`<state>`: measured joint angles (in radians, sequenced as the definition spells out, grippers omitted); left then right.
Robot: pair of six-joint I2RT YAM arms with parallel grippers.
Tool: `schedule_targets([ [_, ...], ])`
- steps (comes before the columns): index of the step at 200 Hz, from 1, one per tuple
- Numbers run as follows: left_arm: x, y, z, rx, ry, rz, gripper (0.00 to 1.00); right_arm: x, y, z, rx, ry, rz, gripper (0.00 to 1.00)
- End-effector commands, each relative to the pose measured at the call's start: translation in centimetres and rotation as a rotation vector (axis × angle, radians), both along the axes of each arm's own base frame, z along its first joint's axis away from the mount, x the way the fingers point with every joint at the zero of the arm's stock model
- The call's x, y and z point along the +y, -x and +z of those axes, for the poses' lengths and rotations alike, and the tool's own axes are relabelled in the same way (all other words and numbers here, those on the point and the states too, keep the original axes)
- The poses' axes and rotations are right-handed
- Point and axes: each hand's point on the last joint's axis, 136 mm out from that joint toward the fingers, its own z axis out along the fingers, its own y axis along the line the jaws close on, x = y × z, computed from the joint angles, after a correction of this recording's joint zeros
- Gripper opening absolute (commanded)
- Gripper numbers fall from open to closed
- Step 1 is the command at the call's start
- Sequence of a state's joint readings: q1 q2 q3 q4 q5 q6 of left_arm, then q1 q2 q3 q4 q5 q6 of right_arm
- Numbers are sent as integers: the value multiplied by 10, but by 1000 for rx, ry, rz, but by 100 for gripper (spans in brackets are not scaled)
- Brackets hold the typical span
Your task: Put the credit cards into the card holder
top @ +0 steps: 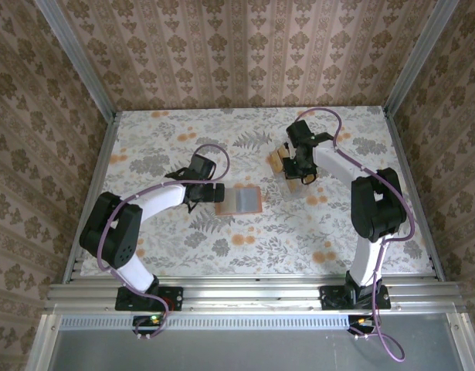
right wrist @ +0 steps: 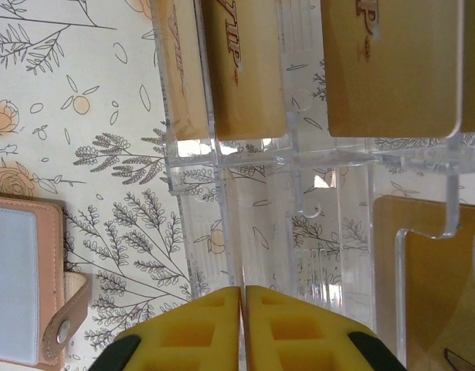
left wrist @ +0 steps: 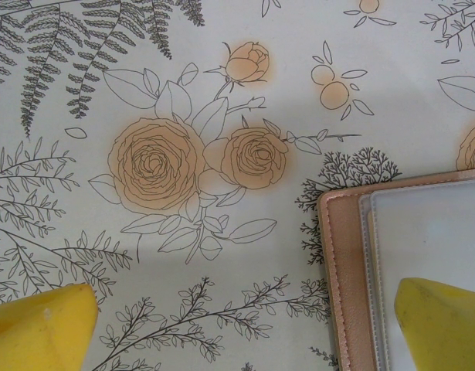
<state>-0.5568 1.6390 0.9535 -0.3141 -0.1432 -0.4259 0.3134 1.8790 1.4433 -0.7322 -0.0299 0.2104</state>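
Note:
The card holder [top: 243, 199] lies open and flat at mid-table, salmon-pink rim round a greyish inner face [left wrist: 430, 232]; its snap tab [right wrist: 67, 328] shows in the right wrist view. My left gripper [left wrist: 241, 336] is open and straddles the holder's left edge, with one yellow fingertip [left wrist: 446, 325] over the inner face and the other on the cloth. Several tan credit cards [right wrist: 241, 69] stand in a clear plastic stand [right wrist: 299, 178]; another card [right wrist: 442, 294] sits lower right. My right gripper [right wrist: 243, 297] is at the stand [top: 287, 162], its fingers pressed together on a thin clear partition [right wrist: 235, 232].
A floral tablecloth [top: 222, 139] covers the table. Patterned walls and metal rails [top: 90, 178] close in the sides and back. The stand sits right of centre, a hand's width from the holder.

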Motion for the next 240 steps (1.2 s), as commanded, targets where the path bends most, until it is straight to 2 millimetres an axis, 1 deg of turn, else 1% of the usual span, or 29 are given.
schedule_targets([
  [1,2,2,2,0,-15,-1,100,2,5,-12,28,3,18,11],
  [24,2,2,2,-1,-14,0,100,4,5,-12,30,-6,21,5],
  [35,2,2,3,-1,-15,0,100,4,5,-11,30,-9,24,0],
  [55,2,2,3,-1,-14,-1,100,5,4,-1,13,-15,29,0],
  [79,2,2,5,-5,-15,-2,100,5,2,20,-25,-31,31,0],
  [113,1,0,7,-7,-15,-7,100,8,3,56,-91,-76,38,0],
  [145,0,0,8,-12,-16,-15,100,17,7,78,-130,-154,34,0],
  [167,1,1,8,-10,-22,-21,100,32,9,87,-148,-260,20,0],
  [184,1,1,9,-10,-23,-24,100,48,12,88,-154,-340,7,0],
  [198,2,2,9,-13,-26,-27,100,63,15,85,-154,-392,3,0],
  [204,2,2,9,-13,-27,-30,100,68,19,80,-141,-401,-1,0],
  [206,2,2,9,-14,-28,-30,100,72,16,82,-157,-415,-1,0],
  [211,1,2,10,-15,-29,-34,100,78,17,81,-158,-431,0,0],
  [240,-3,4,11,-25,-45,-57,100,121,27,61,-138,-509,9,0],
])
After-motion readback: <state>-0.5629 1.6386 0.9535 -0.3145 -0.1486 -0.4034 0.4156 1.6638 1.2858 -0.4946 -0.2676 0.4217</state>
